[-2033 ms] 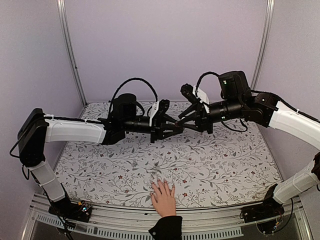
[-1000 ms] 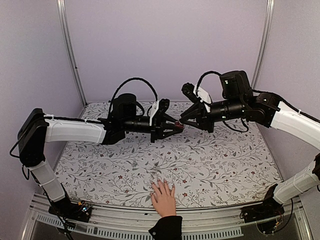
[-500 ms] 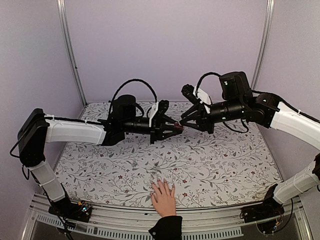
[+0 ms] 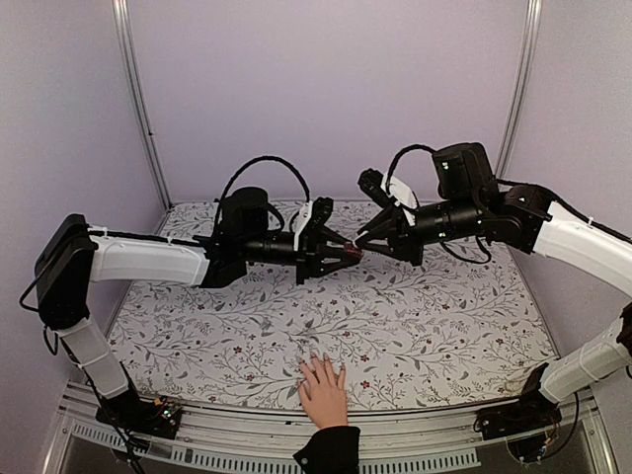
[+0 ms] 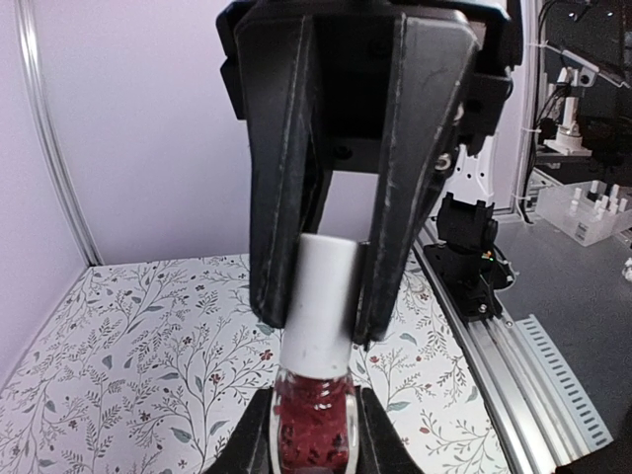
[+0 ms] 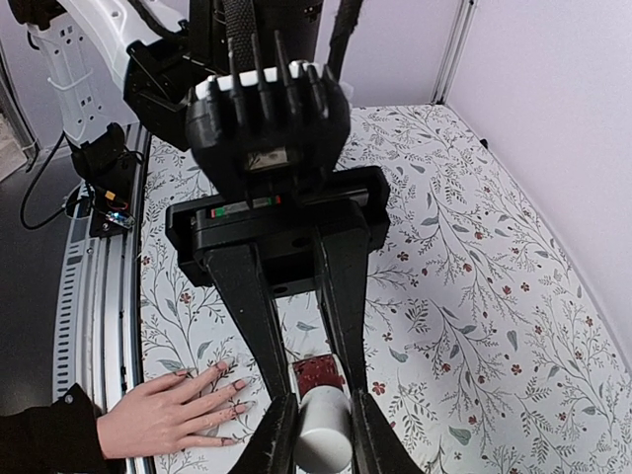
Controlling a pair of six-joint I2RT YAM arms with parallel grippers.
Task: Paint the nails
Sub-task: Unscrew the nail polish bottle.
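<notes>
Mid-frame, the left gripper point(image 4: 348, 256) is pinching a small dark-red glass bottle point(image 5: 314, 430), the right gripper point(image 4: 363, 243) clamping its white cylindrical cap point(image 5: 321, 296), pale fingernails point(image 6: 240, 384) lying near the bottom edge.

A dark-red nail polish bottle point(image 5: 314, 446) stands upright at the bottom of the frame, pinched at its sides by the left gripper point(image 5: 314, 427), whose two black fingertips just rise into view. From above, the right gripper point(image 5: 322, 326) reaches down with both black fingers point(image 5: 284, 197) pressed against the bottle's white cap point(image 5: 320, 296). Behind them lie the floral-print table top point(image 5: 128, 346), a lilac wall point(image 5: 128, 118) and, to the right, a metal rail point(image 5: 523, 365) along the table edge.
</notes>
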